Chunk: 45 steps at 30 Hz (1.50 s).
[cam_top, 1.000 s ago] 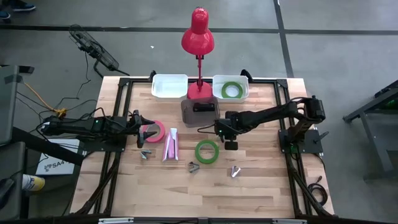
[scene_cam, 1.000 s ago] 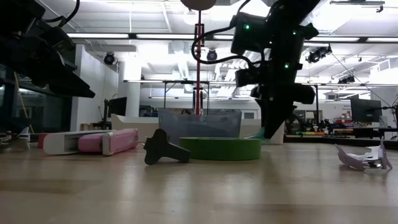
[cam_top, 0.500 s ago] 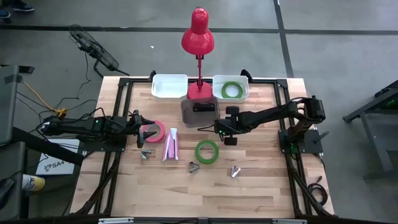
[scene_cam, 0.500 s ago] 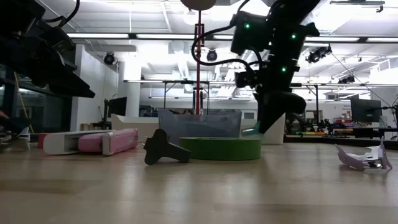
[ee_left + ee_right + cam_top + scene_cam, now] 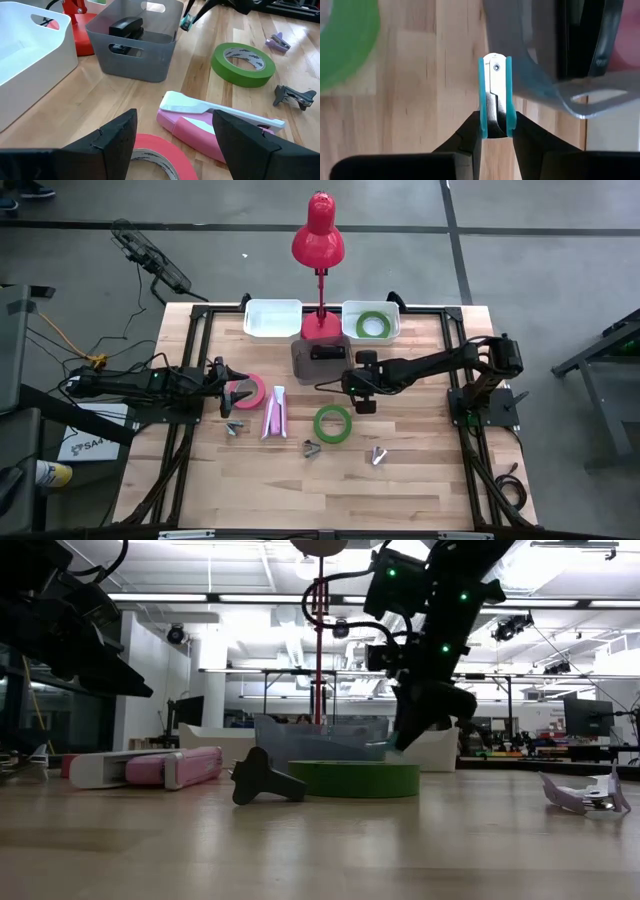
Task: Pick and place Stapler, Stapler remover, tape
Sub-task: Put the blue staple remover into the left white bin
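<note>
My right gripper (image 5: 361, 387) is shut on a teal staple remover (image 5: 495, 95) and hangs beside the grey bin (image 5: 320, 360), which holds a black stapler (image 5: 126, 26). My left gripper (image 5: 172, 150) is open, its fingers standing over the pink tape ring (image 5: 156, 160) that lies flat on the table. Beyond that ring lie a pink stapler (image 5: 273, 412) and a green tape ring (image 5: 333, 423). A second green ring (image 5: 373, 325) lies in the far right white bin. Three more staple removers (image 5: 312, 448) (image 5: 378, 454) (image 5: 233, 427) lie on the table. My right gripper pinches the teal staple remover between its two fingers, on its teal sides (image 5: 482, 120) near its rear end. The remover sticks out forward past the fingertips (image 5: 522, 131). It is lifted clear of the table, close to the grey bin's wall (image 5: 535, 75).
A red desk lamp (image 5: 319, 240) stands at the far edge between two white bins (image 5: 272, 317) (image 5: 390, 330). The near half of the wooden table holds only the small removers.
My right gripper, still shut on the teal remover, has moved toward the table's far edge and a little left, up from beside the green tape ring toward the grey bin. Nothing else has moved.
</note>
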Available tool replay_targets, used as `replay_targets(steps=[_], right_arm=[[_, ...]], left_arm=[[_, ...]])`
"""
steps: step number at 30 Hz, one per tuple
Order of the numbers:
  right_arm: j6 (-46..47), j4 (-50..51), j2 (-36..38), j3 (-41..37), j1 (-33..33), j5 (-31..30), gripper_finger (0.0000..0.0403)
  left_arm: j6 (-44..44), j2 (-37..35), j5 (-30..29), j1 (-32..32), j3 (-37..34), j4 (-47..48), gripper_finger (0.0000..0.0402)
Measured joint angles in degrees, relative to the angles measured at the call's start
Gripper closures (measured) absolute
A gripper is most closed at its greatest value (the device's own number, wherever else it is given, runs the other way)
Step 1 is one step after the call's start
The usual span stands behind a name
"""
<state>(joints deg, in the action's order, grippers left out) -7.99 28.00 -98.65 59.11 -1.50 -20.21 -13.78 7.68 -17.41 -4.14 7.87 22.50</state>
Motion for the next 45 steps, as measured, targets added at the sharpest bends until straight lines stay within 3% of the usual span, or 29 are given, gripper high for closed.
replay_targets(steps=[17,21,27,31,36,45], right_arm=[[-1.5,-11.0,2.5,0.0,0.0,2.4,0.0329],[-2.9,-16.2,2.7,0.1,0.0,5.4,0.0329],[-4.1,-23.5,2.7,0.1,0.0,7.2,0.0329],[-4.3,-27.9,2.7,0.1,-0.2,7.8,0.0329],[-5.4,-35.5,2.4,0.1,-1.4,12.7,0.0329],[-6.3,-46.1,-1.0,0.1,-2.8,17.6,0.0329]], left_arm=[[0.0,0.0,-2.2,0.0,-0.1,-5.3,0.0145],[-0.4,0.0,-2.6,0.0,-0.1,-6.5,0.0145],[-0.5,0.0,-9.1,0.0,-0.1,-6.5,0.0145],[-0.4,0.0,-9.3,0.0,-0.1,-6.5,0.0145],[0.0,0.1,-9.3,0.0,-0.1,-6.9,0.0145],[6.9,4.1,-9.6,0.0,0.0,-17.8,0.0145]])
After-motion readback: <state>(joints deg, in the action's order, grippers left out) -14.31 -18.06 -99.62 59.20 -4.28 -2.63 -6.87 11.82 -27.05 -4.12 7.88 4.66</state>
